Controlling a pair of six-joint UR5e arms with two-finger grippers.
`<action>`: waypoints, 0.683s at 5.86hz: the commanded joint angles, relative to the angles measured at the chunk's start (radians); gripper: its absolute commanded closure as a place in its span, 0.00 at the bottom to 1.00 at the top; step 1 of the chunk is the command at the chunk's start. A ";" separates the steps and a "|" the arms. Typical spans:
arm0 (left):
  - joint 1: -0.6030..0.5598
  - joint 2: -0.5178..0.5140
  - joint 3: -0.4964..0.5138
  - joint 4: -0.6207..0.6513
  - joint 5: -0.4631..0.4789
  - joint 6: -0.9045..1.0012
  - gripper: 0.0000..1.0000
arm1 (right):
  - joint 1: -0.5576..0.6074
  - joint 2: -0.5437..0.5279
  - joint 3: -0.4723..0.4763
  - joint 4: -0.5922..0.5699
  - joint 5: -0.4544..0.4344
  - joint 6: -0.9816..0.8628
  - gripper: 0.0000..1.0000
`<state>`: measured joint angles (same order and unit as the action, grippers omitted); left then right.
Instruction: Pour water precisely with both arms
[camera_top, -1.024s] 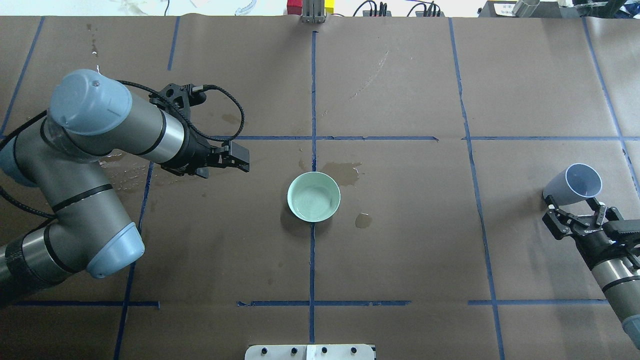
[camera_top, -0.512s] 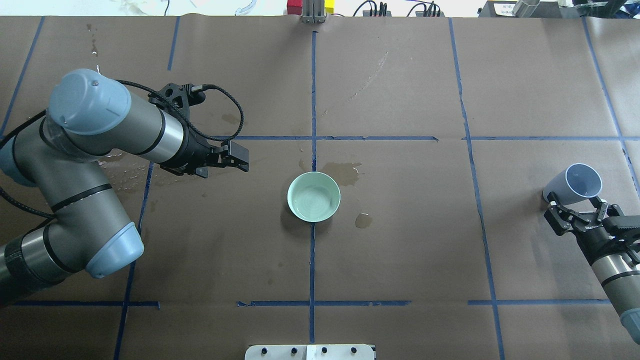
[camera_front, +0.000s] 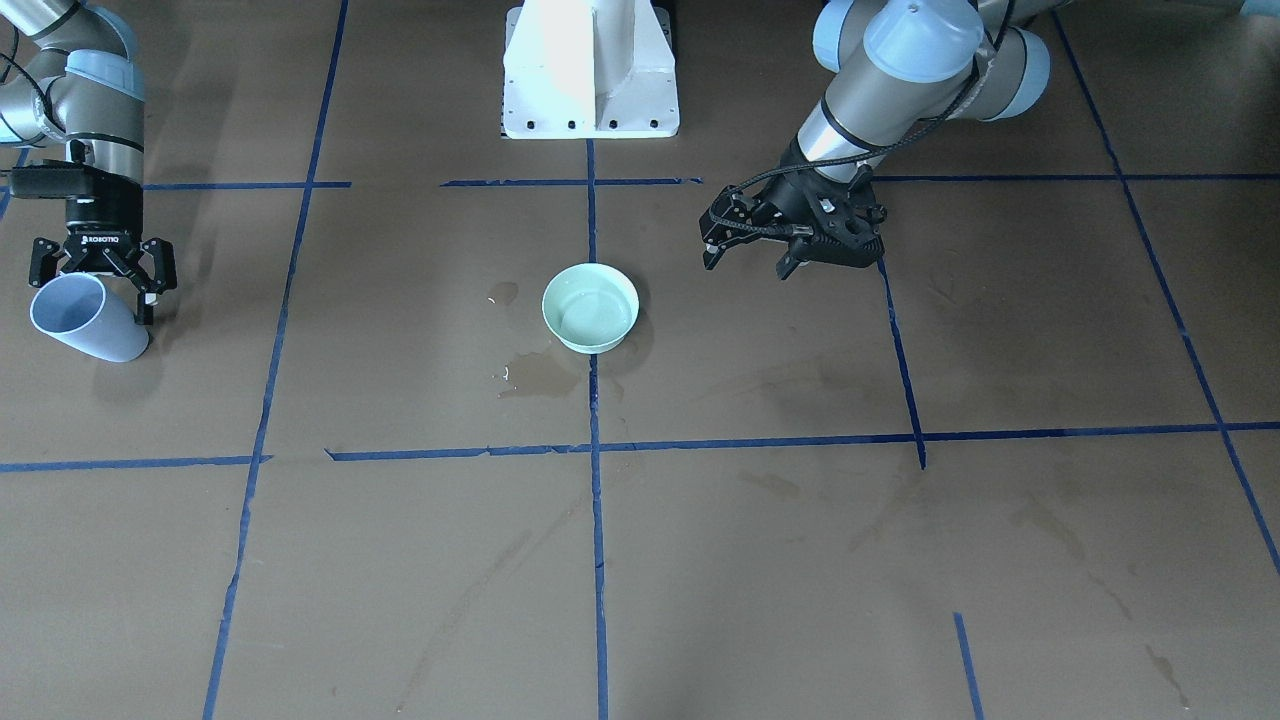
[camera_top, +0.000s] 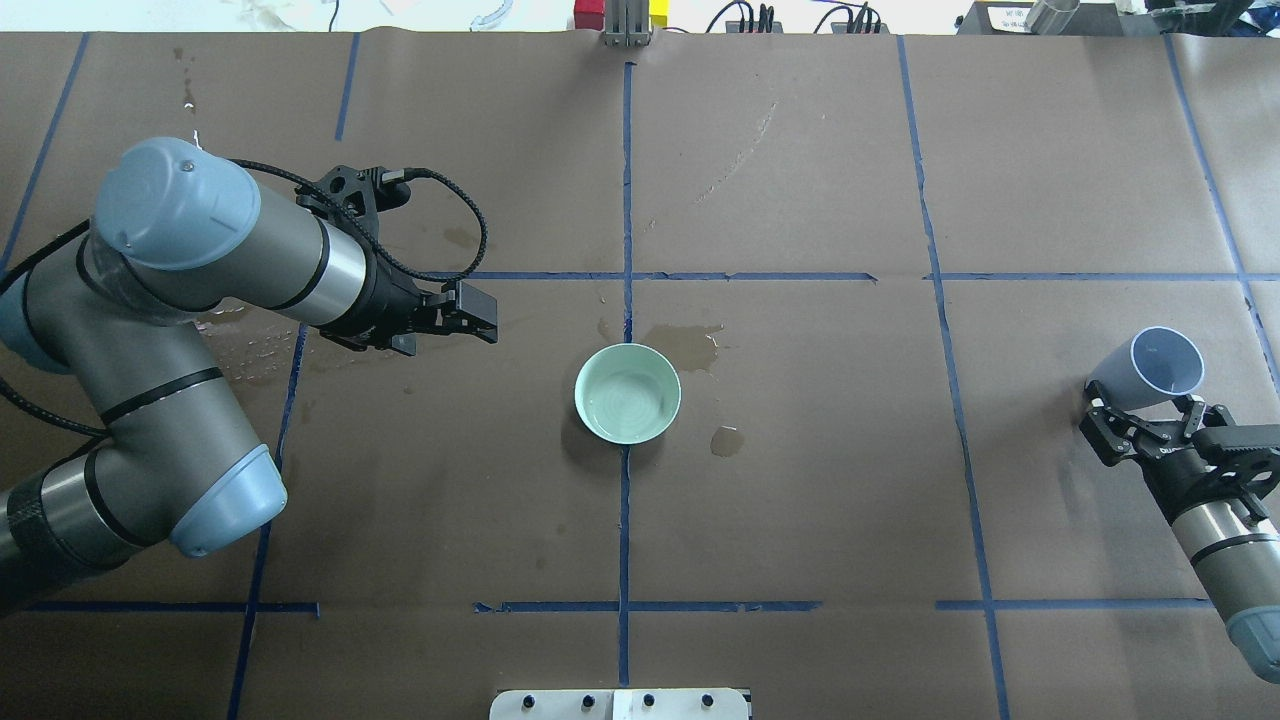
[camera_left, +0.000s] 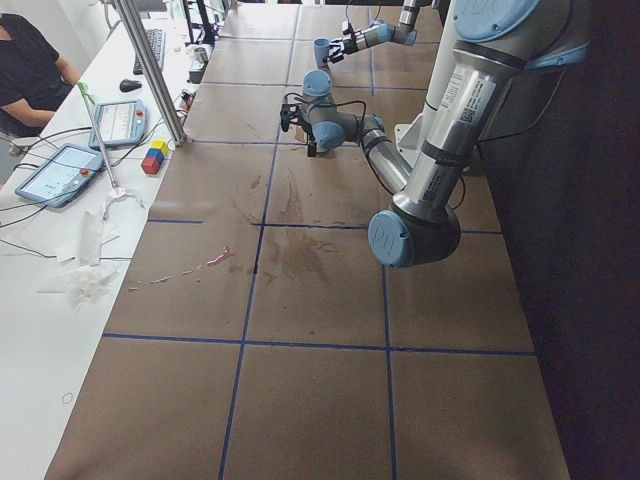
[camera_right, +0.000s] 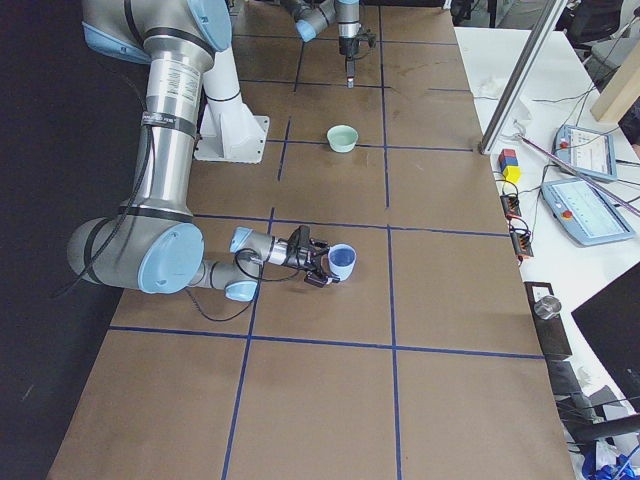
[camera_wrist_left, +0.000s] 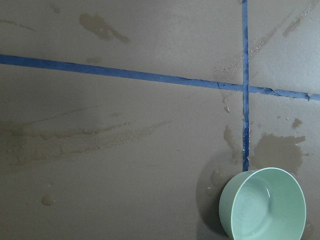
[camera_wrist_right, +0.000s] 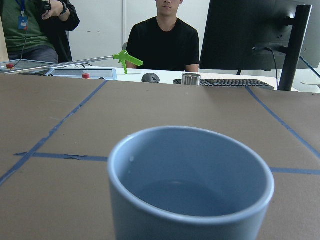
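2 claws, 1 bowl and 1 cup make up my board in the overhead view. At left-centre the left gripper (camera_top: 480, 322) hangs above the brown paper (camera_top: 800, 520), fingers spread and holding nothing, near the mint bowl (camera_top: 578, 398) at mid-frame. The water (camera_top: 628, 402) lies in the blue cup; that bowl is empty, and brown wet stains (camera_top: 685, 343) sit just beyond its rim. At the far right edge the right gripper (camera_top: 1146, 404) straddles the blue cup (camera_top: 1112, 378), 1 finger on each side. I cannot tell whether it is pinching or slack.

I judge that no pour is under way, since the cup stands well apart from the bowl. Next I need a sure hold, a level carry to the bowl, then a slow tilt.

In the front view only the "ROBOTIQ" label (camera_front: 85, 239) on the right claw is readable.
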<state>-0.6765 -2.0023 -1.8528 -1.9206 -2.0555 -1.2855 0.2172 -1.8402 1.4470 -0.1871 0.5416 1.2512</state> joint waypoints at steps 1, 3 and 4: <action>-0.002 0.000 -0.003 0.000 0.000 0.000 0.01 | 0.016 0.007 0.000 0.001 0.011 -0.012 0.01; -0.002 0.014 -0.014 0.000 0.000 0.000 0.01 | 0.033 0.010 0.003 0.003 0.015 -0.032 0.02; -0.002 0.017 -0.016 0.000 0.000 0.000 0.01 | 0.040 0.039 0.006 0.003 0.015 -0.036 0.02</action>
<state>-0.6780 -1.9902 -1.8651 -1.9206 -2.0555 -1.2855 0.2498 -1.8209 1.4498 -0.1845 0.5564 1.2220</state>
